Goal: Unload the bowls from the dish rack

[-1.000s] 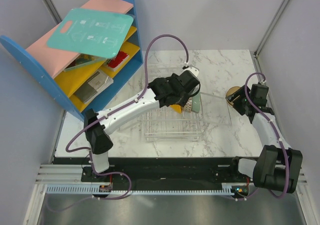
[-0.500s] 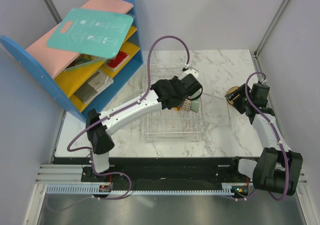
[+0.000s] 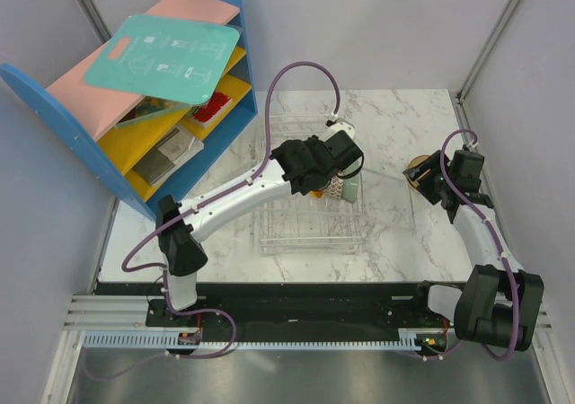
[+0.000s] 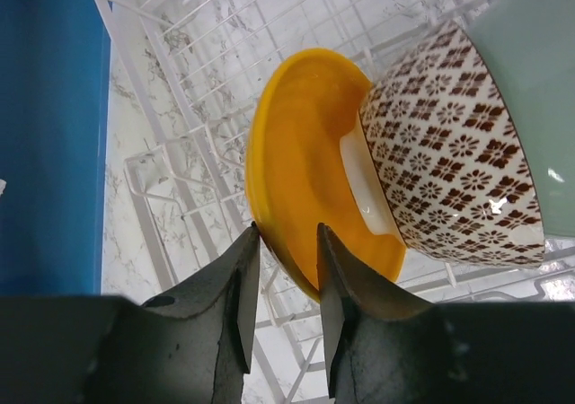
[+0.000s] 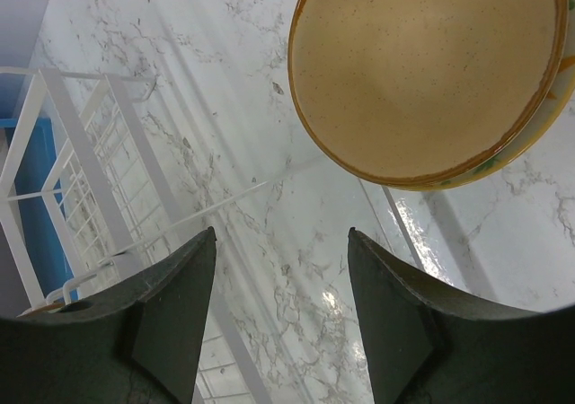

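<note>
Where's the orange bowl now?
Left wrist view: the orange bowl stands on edge in the dish rack beside the brown-patterned bowl, its rim between the left gripper's fingers.

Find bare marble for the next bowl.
Free: marble between the dish rack and the tan bowl; the near strip below the rack; the far right corner. Crowded: rack's right end, three bowls under the left gripper.

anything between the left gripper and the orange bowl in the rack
Nothing visible. The left gripper straddles the near rim of the orange bowl, which stands on edge in the dish rack. The brown-patterned bowl leans into its hollow beyond the fingers, so it may shift when the orange one lifts.
</note>
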### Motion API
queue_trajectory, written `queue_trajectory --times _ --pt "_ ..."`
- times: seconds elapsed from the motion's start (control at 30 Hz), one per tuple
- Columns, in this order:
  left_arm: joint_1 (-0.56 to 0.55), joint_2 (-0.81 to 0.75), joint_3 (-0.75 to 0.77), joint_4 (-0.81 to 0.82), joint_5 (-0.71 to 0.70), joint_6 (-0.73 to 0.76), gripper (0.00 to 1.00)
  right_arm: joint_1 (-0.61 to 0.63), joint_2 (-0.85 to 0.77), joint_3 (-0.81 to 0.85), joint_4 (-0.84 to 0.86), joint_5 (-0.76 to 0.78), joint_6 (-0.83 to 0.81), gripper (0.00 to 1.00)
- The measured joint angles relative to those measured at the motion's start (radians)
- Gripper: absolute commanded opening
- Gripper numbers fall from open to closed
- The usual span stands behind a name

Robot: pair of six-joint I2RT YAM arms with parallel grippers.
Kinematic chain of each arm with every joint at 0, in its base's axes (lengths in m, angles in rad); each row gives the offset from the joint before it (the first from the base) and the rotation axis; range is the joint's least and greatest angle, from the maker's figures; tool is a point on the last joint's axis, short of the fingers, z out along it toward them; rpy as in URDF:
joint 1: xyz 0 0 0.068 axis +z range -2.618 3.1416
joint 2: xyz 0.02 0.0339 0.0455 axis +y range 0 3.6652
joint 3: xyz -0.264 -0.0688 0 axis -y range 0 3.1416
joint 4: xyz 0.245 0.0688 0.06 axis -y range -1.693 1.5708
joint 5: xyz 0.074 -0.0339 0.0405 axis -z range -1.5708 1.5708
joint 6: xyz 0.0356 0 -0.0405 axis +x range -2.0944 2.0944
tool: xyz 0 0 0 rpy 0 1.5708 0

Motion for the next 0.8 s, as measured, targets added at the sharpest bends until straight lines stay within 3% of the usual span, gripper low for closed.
queue_trajectory --times 0.23,0.47,0.6,0.8 --pt "0.002 0.082 0.208 -0.146 0.003 0.009 0.02 0.000 0.001 0.000 0.003 -0.008 0.003 0.68" --pt "0.003 0.118 0.259 -0.240 -0.028 0.026 0.03 0.000 0.007 0.000 0.019 -0.014 0.006 0.68" --pt "0.003 0.129 0.259 -0.243 -0.034 0.028 0.16 0.000 0.016 0.000 0.021 -0.014 0.006 0.68" --pt "0.003 0.129 0.246 -0.243 -0.034 0.027 0.27 0.000 0.020 0.000 0.021 -0.014 0.006 0.68"
